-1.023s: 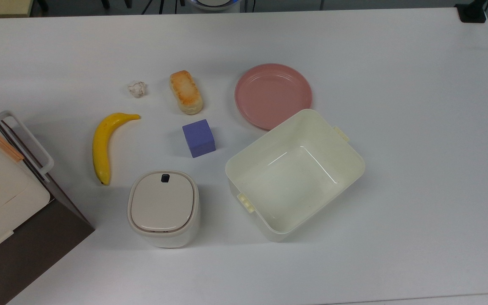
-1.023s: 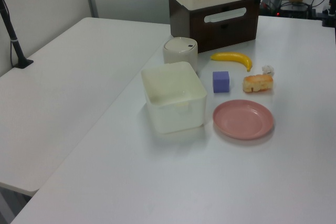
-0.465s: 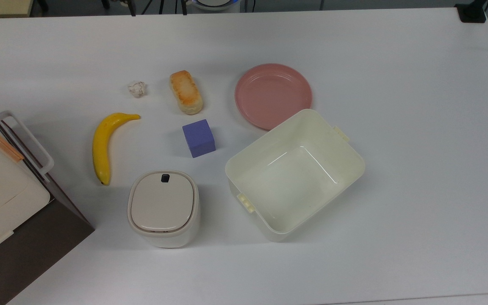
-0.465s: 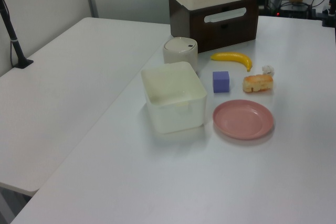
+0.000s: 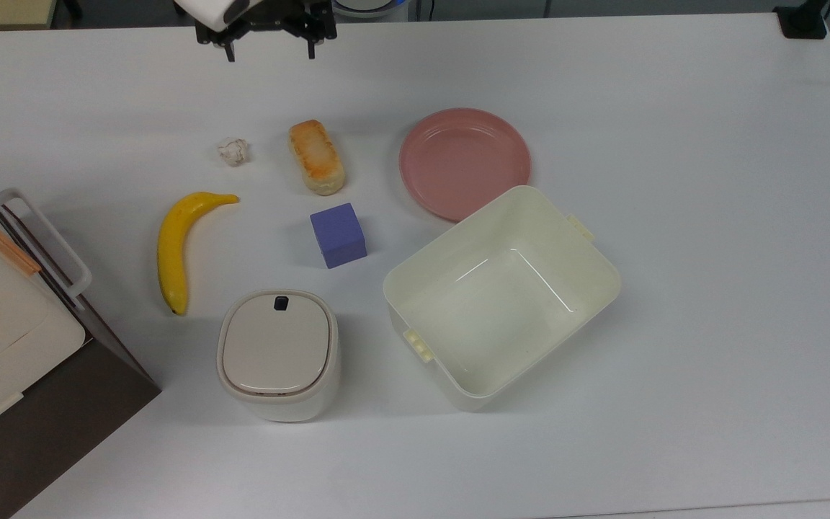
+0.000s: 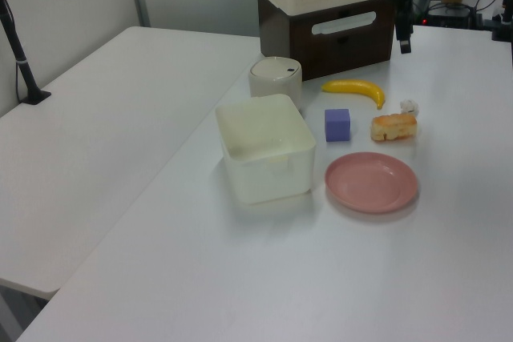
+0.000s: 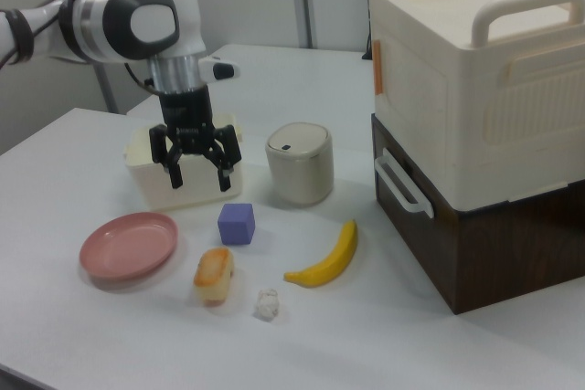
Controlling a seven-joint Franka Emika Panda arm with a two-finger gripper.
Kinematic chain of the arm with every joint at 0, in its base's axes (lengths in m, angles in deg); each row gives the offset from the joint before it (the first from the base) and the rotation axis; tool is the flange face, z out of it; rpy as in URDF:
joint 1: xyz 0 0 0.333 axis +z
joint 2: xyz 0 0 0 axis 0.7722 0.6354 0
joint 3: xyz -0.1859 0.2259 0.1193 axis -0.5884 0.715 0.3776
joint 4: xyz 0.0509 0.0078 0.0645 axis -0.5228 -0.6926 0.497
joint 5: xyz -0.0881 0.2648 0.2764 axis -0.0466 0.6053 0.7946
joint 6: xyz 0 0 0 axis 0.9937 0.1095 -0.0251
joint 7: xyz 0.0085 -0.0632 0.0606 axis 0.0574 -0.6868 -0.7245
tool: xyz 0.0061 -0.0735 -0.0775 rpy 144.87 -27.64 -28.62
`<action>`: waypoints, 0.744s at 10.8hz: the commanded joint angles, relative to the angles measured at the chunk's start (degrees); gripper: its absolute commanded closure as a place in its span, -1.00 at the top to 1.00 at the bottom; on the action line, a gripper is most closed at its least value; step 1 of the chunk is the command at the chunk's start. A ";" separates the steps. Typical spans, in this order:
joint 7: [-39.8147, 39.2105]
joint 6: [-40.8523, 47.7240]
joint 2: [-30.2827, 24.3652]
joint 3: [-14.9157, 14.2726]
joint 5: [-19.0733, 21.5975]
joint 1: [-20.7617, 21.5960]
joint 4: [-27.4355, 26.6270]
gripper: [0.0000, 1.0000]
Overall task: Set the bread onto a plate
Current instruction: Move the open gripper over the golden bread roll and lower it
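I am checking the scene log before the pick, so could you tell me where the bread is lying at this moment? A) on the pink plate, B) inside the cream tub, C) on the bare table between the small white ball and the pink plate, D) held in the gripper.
C: in the top view the bread lies on the table, with the white ball to the top view's left and the empty plate to its right; the gripper is open and apart from it.

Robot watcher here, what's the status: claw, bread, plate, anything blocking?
Gripper open, fingers spread, holding nothing, up above the table. Bread lying on the table, untouched. Plate empty, right of bread in the top view. Nothing between them.
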 commanded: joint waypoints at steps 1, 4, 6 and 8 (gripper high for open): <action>-3.55 -2.92 -1.30 -0.14 -1.90 0.33 -4.15 1.00; -6.56 -2.58 0.28 -0.23 -3.39 0.06 -4.33 1.00; -6.21 -5.19 0.28 -0.14 -4.44 0.50 -6.17 1.00; -3.23 -15.54 -0.42 -0.14 -4.09 0.50 -11.51 1.00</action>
